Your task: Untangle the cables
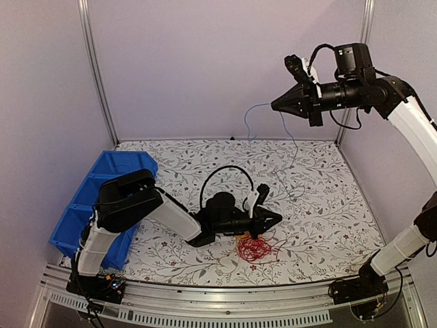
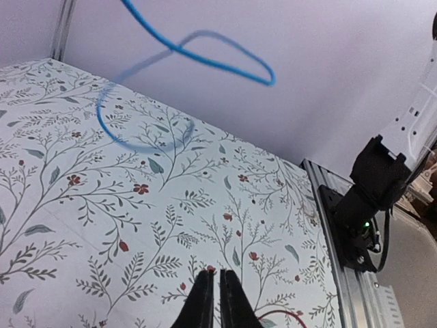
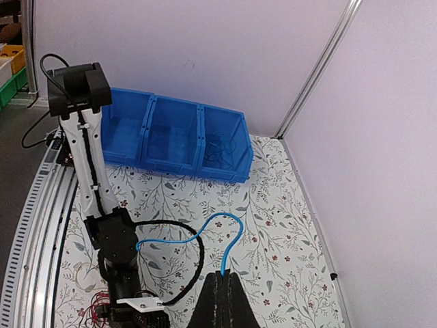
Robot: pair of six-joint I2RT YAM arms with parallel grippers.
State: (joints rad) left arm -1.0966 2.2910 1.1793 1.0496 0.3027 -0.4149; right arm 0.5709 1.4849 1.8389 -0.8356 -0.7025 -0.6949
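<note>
Right arm was up high over the back of the bench [image 1: 328, 198], and its fingers [image 3: 220, 301] were pressed together on the blue cable [image 3: 231, 253]. In the wrist view it sprouted straight out from between the tips. From there the blue cable hung in a loose loop and dangled above the bench, well apart from the rest.

Down low, the left arm lay stretched across the bench. Its fingers [image 2: 207, 301] were drawn almost together with only a sliver of gap, and whether a strand was caught in there, I couldn't tell. Just beside them sat the red and orange clump [image 1: 254, 247], bunched near the front edge.

That looked like the point of the pose: one arm low by the clump to anchor it, the other high so the blue strand could be drawn clear. Blue seemed mostly out, while red and orange were not yet parted. The blue bins [image 3: 171, 140] stood off at the left edge, out of the way.
</note>
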